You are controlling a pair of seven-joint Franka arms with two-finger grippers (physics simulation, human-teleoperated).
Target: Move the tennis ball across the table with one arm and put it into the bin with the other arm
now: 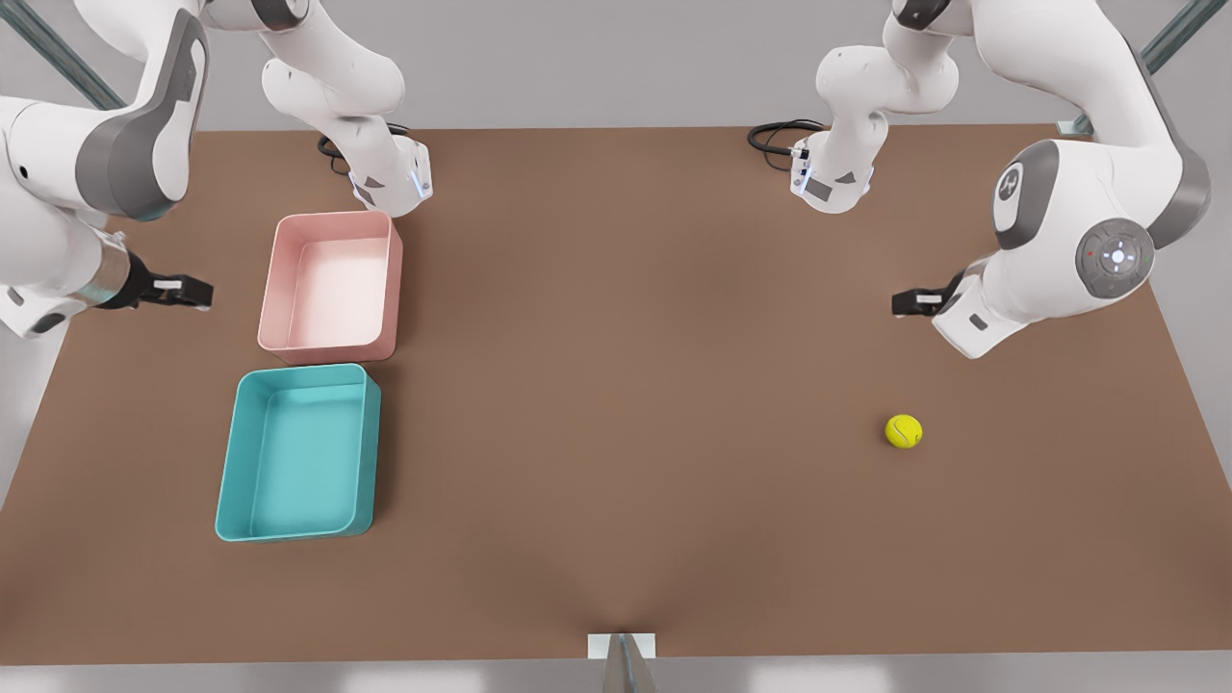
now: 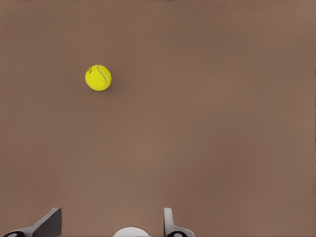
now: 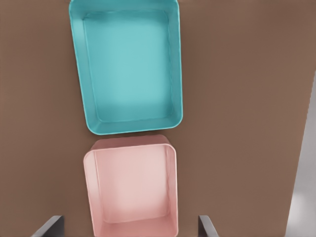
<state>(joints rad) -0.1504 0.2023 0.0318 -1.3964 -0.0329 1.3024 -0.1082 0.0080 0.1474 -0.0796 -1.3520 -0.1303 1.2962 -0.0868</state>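
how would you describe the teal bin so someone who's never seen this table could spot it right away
On the large brown tabletop, look toward the front view's left, where two low rectangular plastic trays sit end to end. The teal rectangular plastic bin is the nearer one. Its neighbour, the pale pink tray, is slightly smaller.

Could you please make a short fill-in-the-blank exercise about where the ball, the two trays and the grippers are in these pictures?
1. The tennis ball lies on the bare ____, apart from both trays.
2. The bin next to the pink tray is ____ in colour.
3. The left gripper is open and holds ____.
4. The right gripper, open, hangs nearest the ____ tray.

Missing words: table; teal; nothing; pink
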